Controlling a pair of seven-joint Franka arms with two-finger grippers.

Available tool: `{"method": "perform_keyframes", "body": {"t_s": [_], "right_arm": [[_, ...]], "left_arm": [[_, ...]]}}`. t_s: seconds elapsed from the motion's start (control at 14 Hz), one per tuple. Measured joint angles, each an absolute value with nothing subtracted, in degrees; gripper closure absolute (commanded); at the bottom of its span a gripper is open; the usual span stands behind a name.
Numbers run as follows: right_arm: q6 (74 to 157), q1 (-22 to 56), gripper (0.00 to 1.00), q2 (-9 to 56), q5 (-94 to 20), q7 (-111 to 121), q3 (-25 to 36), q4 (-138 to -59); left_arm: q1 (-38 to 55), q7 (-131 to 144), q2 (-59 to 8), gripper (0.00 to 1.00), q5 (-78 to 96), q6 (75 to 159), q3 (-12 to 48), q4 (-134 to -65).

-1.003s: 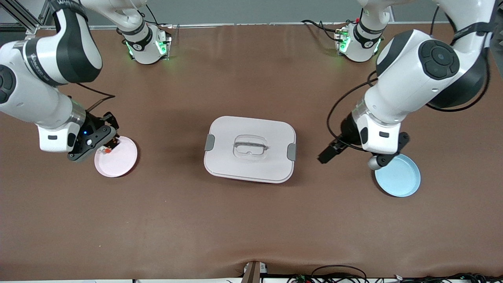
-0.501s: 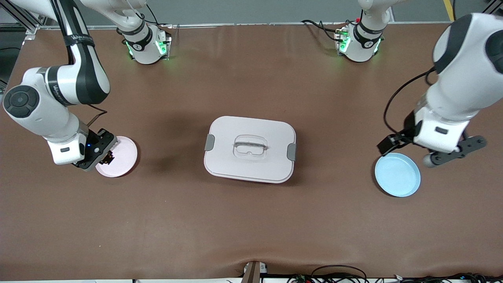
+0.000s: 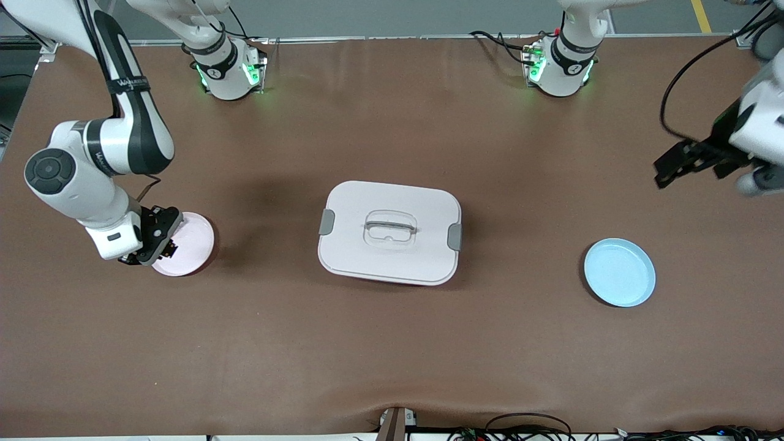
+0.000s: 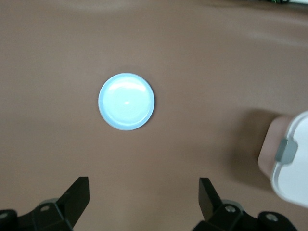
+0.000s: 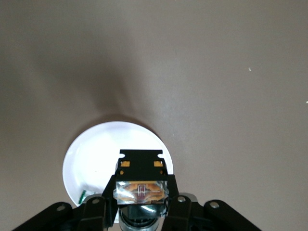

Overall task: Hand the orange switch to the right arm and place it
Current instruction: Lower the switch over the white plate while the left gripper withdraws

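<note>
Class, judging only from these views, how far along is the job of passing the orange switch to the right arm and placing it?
Done: the handover; the right gripper is shut on the orange switch, while the left gripper is open, up over bare table at its own end. In hand: the switch is over the pink plate. Left: release it there and withdraw.

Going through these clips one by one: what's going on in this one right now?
The right gripper holds the orange switch just over the pink plate at the right arm's end of the table, not yet released. The left gripper is open and empty, up over the table's edge near the blue plate. The closed white container sits untouched mid-table.
</note>
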State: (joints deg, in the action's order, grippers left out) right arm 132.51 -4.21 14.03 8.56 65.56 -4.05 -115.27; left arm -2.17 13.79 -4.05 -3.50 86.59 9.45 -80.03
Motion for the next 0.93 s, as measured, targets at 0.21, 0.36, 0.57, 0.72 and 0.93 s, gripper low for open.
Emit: {"method": "perform_keyframes", "body": {"t_s": [0.21,0.36,0.57,0.72,0.93], "right_arm": [[132.95,-5.40,1.00,14.88,9.99,67.98,-4.05,-115.38],[133.61,-6.18,1.00,15.10,10.27,68.67,-4.06,-115.92],[139.34,-7.18,1.00,15.42,10.36,69.71,-4.05,-119.57],[141.59,-7.34,1.00,15.51,10.40,70.11,-4.06,-121.73],[144.51,-7.35,1.00,15.59,10.43,70.34,-4.07,-124.48]], "left_arm": [[0.17,10.37,-0.39,0.00,-1.11,85.13,4.66,-83.14],[0.21,10.33,1.04,0.00,-0.95,85.14,4.65,-85.10],[0.21,10.33,1.84,0.00,-0.90,85.14,4.65,-86.21],[0.17,10.33,1.84,0.00,-0.90,85.17,4.62,-86.32],[0.10,10.33,1.84,0.00,-0.90,85.17,4.50,-86.34]]}}
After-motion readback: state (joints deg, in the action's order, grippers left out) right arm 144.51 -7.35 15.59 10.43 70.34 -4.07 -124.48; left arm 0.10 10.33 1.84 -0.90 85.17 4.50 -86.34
